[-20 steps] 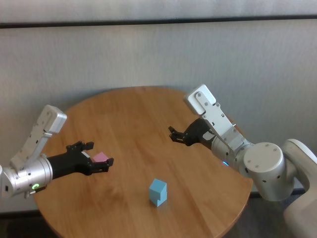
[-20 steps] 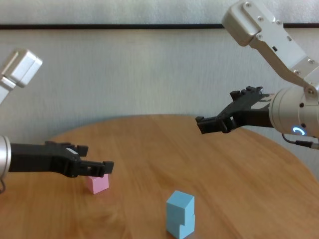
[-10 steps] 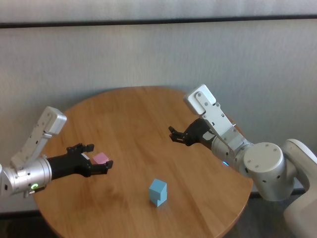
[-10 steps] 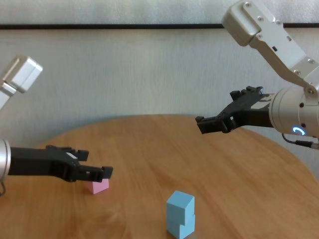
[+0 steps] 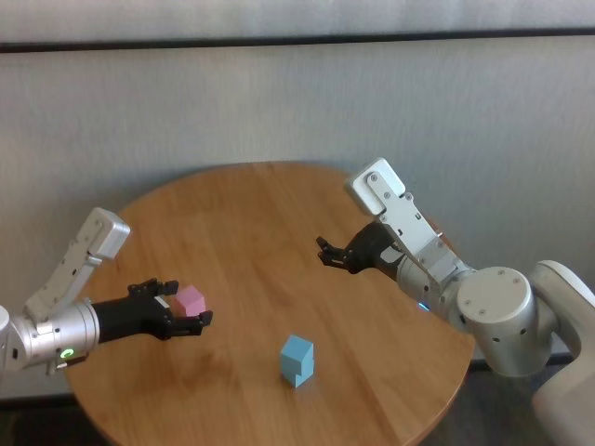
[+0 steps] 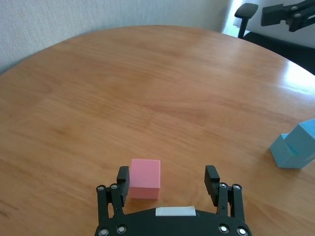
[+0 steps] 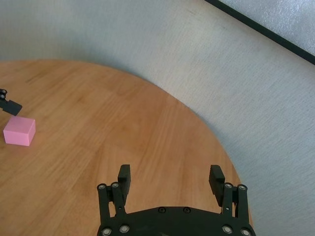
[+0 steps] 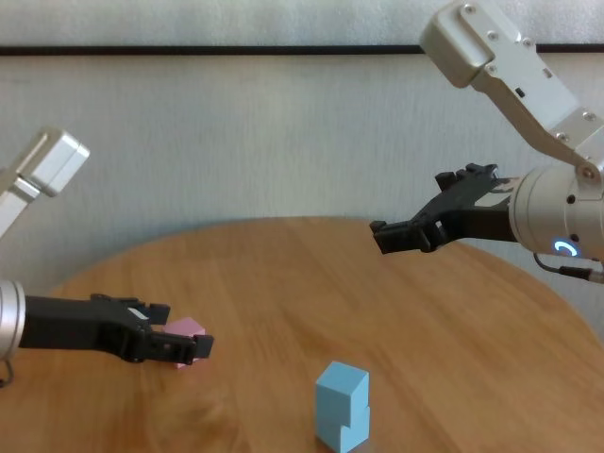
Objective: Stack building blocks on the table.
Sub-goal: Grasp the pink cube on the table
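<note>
A pink block (image 5: 191, 300) sits on the round wooden table (image 5: 242, 209) at the left. My left gripper (image 5: 186, 305) is open and low over the table. The pink block (image 6: 144, 178) lies between its fingers, close to one finger (image 6: 123, 176). Two light blue blocks (image 5: 297, 360) stand stacked near the front middle, the upper one slightly offset; they also show in the chest view (image 8: 341, 406). My right gripper (image 5: 330, 253) is open and empty, held above the right part of the table (image 7: 170, 176).
A grey wall runs close behind the table (image 8: 283, 255). A dark chair (image 6: 244, 10) stands beyond the table's right edge. The table's rim curves just beyond the right gripper in the right wrist view (image 7: 206, 128).
My left gripper has dropped lower and drawn back a little, so the pink block now lies between its open fingers. The right arm has not moved.
</note>
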Robot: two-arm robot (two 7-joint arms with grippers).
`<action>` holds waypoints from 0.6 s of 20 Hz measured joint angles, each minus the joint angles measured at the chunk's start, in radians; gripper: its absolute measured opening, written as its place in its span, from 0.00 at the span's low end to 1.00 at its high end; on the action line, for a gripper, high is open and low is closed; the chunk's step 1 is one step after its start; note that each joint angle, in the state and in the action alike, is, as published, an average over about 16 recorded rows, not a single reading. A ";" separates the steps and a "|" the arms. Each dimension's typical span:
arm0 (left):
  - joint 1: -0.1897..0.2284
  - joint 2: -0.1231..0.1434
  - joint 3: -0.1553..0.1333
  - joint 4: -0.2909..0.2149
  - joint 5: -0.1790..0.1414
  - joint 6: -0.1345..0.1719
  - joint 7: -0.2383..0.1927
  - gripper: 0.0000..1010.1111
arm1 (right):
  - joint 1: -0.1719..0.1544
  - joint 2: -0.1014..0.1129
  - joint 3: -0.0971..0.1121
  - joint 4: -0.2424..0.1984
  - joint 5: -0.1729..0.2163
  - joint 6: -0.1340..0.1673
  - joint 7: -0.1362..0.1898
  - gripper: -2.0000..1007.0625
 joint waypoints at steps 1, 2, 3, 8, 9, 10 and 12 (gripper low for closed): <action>-0.003 -0.002 0.000 0.007 0.001 -0.002 -0.001 0.99 | 0.000 0.000 0.000 0.000 0.000 0.000 0.000 1.00; -0.006 -0.005 0.001 0.014 0.002 -0.004 -0.002 0.99 | 0.000 0.000 0.000 0.000 0.000 0.000 0.000 1.00; -0.008 -0.007 0.001 0.021 0.003 -0.005 -0.002 0.99 | 0.000 0.000 0.000 0.000 0.000 0.000 0.000 1.00; -0.023 -0.019 -0.001 0.056 0.011 -0.017 -0.004 0.99 | 0.000 0.000 0.000 0.000 0.000 0.000 0.000 1.00; -0.026 -0.022 -0.001 0.063 0.013 -0.020 -0.005 0.99 | 0.000 0.000 0.000 0.000 0.000 0.000 0.000 1.00; -0.030 -0.024 -0.001 0.071 0.015 -0.023 -0.006 0.99 | 0.000 0.000 0.000 0.000 0.000 0.000 0.000 1.00; -0.037 -0.030 -0.002 0.086 0.020 -0.029 -0.008 0.99 | 0.000 0.000 0.000 0.000 0.000 0.000 0.000 1.00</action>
